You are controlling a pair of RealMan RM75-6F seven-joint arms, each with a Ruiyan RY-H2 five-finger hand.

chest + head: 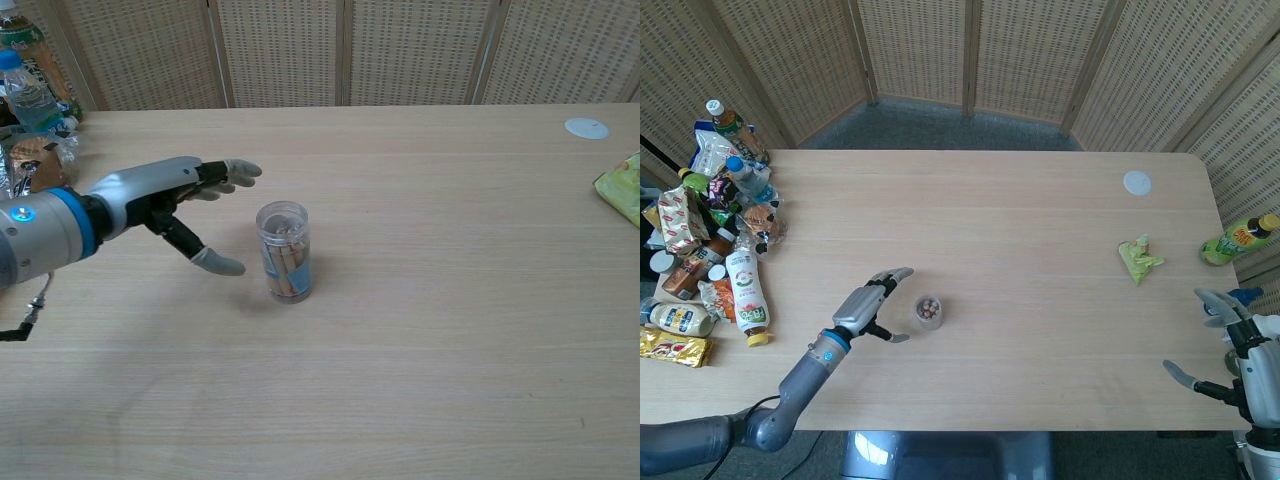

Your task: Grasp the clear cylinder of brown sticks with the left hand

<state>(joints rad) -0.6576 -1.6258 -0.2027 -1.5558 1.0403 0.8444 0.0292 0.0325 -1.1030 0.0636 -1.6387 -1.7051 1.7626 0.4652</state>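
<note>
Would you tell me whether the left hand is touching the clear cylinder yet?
Apart: the chest view shows bare table between the left hand and the clear cylinder.

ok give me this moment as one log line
left hand: open, beside cylinder, not touching | cylinder: upright on table | right hand: open, at table edge | grasp: not yet done
</note>
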